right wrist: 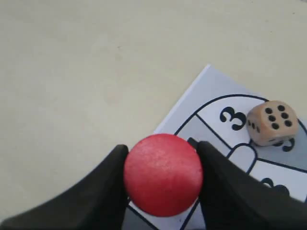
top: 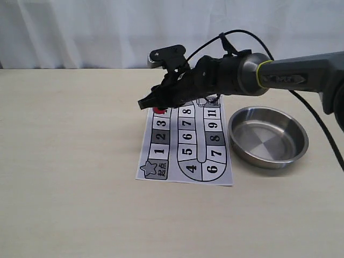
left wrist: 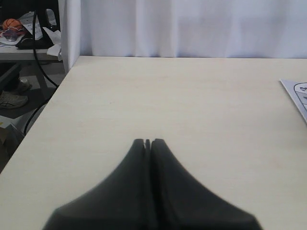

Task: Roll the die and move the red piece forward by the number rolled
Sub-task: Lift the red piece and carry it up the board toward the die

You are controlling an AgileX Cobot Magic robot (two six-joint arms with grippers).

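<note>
My right gripper (right wrist: 161, 146) is shut on the red piece (right wrist: 163, 175), one black finger on each side of its round top. It is at the far left corner of the printed board (right wrist: 216, 91), beside square 3. The die (right wrist: 271, 122) rests on the board just past the number 3, with several dark dots on its top face. In the exterior view the right gripper (top: 144, 102) reaches across to the board's (top: 185, 145) far left end, and only a sliver of the red piece (top: 157, 110) shows beneath it; the die is hidden there. My left gripper (left wrist: 147, 142) is shut and empty over bare table.
A steel bowl (top: 269, 137) stands empty just right of the board. A corner of the board (left wrist: 297, 93) shows in the left wrist view. White curtain backs the table; the table's edge and floor clutter (left wrist: 19, 28) appear in the left wrist view.
</note>
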